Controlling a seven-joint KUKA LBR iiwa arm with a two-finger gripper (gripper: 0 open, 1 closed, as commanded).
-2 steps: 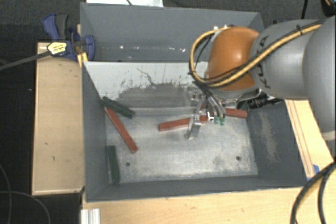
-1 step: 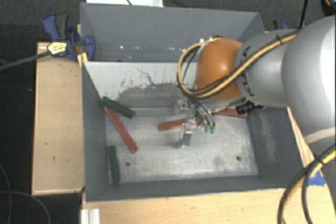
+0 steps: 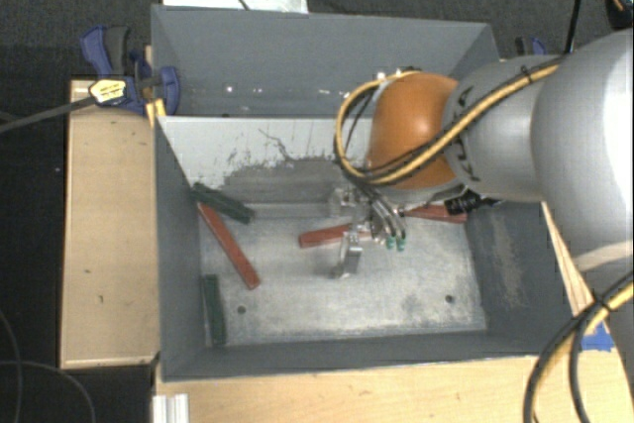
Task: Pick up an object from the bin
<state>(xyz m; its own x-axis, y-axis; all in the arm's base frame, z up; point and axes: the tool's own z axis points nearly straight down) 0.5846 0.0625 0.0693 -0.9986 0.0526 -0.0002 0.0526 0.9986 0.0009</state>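
Gripper point(image 3: 349, 253) sits low in the middle of the bin point(image 3: 317, 54), just right of a short red-brown bar point(image 3: 323, 236); its opening cannot be told. Recommend centring over the bar, across its narrow width, before closing.

We log, in the grey metal bin point(image 3: 426, 297): short red bar point(image 3: 317, 237) centre, just left of gripper point(image 3: 349, 258); long red bar point(image 3: 230, 248) left (dark green bar point(image 3: 223, 203) behind it, touching).
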